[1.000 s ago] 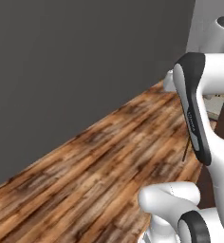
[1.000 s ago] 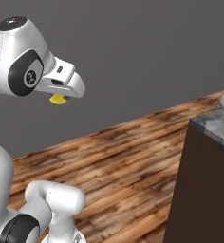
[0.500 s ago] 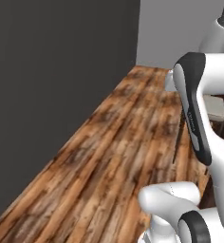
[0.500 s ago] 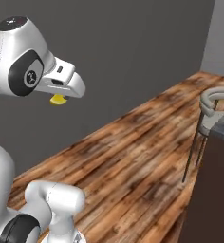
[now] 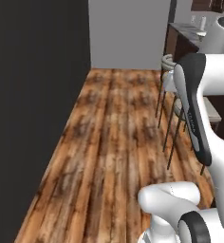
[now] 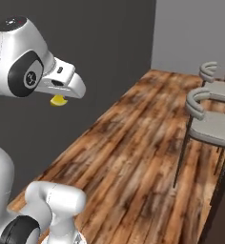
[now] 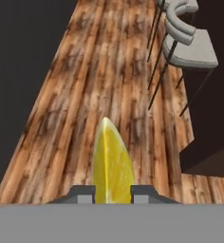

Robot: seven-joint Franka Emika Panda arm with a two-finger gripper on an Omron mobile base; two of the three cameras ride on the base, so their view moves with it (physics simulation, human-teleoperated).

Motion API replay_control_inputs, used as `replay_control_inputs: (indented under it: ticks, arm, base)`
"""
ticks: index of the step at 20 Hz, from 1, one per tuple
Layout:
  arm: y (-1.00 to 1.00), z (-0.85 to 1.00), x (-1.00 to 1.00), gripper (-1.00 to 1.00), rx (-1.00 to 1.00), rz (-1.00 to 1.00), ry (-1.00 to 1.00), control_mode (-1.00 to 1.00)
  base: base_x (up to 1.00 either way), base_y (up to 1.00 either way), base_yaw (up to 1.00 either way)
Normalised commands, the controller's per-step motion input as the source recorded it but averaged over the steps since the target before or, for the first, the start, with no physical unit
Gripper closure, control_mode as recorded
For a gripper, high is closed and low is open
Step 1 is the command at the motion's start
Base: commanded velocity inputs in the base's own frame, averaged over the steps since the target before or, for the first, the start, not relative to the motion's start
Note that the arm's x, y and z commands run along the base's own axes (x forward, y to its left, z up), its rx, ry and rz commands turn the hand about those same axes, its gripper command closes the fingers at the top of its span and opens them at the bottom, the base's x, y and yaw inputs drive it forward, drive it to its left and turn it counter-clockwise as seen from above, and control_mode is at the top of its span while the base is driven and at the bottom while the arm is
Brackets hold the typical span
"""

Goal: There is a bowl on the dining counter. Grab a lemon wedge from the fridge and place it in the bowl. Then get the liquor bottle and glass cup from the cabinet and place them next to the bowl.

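Observation:
A yellow lemon wedge [image 7: 113, 163] stands upright between my gripper's [image 7: 113, 194] two dark fingertips [image 7: 83, 193], which are shut on it. In the right base view the same lemon wedge [image 6: 58, 100] pokes out under the white hand, held high above the floor by the gripper [image 6: 60, 95]. The dining counter [image 5: 187, 29], with its grey top and dark brown front, runs along the right and shows as a dark block [image 7: 213, 95] in the hand view. Small pale things [image 5: 201, 22] sit on its far end, too small to tell apart.
Pale round-backed stools [image 6: 214, 128] [image 5: 168, 71] [image 7: 190, 50] line the counter's front on thin dark legs. A dark wall [image 5: 33, 95] runs along the left, with a grey wall [image 5: 128, 33] at the far end. Wooden floor [image 5: 114, 142] lies between the wall and the stools.
The whole picture has swung as the base turned: the dark wall slid to the left, and the stools and counter came into view. The lemon wedge stays in the gripper.

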Motion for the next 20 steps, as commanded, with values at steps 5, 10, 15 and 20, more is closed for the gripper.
replay_control_inputs:
  ticks: [5, 10, 15, 20]
  arm:
    - [0.00, 0.00, 0.00, 1.00, 0.00, 0.00, 0.00, 1.00]
    - [0.00, 0.00, 0.00, 1.00, 0.00, 0.00, 0.00, 1.00]
    - [0.00, 0.00, 0.00, 1.00, 0.00, 0.00, 0.00, 1.00]
    - [0.00, 0.00, 0.00, 1.00, 0.00, 0.00, 0.00, 1.00]
  base:
    - [1.00, 0.70, -0.48]
    - [1.00, 0.65, -0.48]
    - [1.00, 0.65, -0.48]
    - [1.00, 0.63, -0.49]
